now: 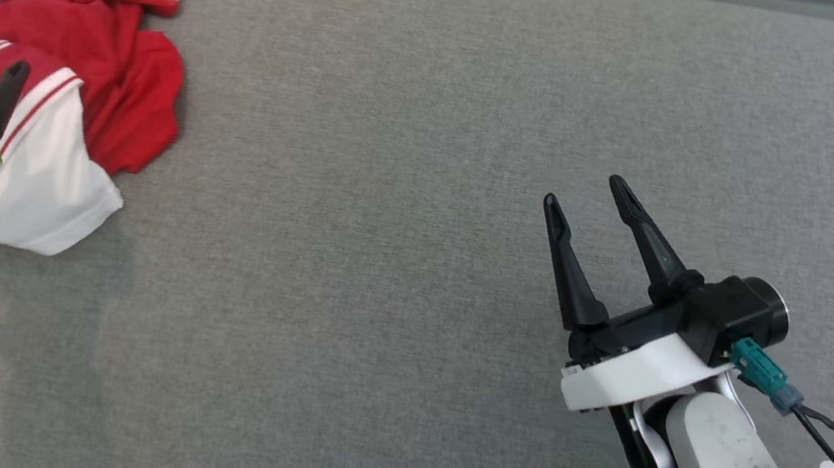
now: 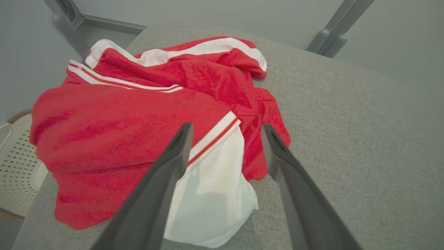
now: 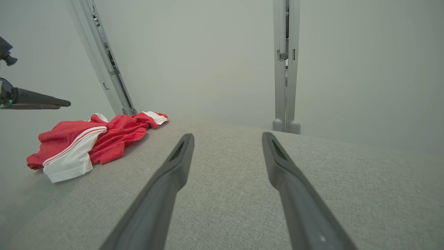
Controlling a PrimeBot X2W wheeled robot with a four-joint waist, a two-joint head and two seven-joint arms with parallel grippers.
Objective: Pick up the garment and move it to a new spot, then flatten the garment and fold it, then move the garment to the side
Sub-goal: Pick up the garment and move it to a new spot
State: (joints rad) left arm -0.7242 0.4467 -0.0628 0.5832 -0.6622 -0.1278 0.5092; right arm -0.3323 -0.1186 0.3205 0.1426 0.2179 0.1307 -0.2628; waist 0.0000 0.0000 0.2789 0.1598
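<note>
The left gripper (image 2: 226,127), fingers wide apart, hangs over the crumpled garment (image 2: 121,121) at the left; lower it onto a thick fold, then close firmly. The right gripper (image 1: 585,192) is wide too, empty.

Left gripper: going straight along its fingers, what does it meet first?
Probably the garment: the open left gripper points at its white panel. It seems to hover above the cloth, so how soon contact would come is unclear.
</note>
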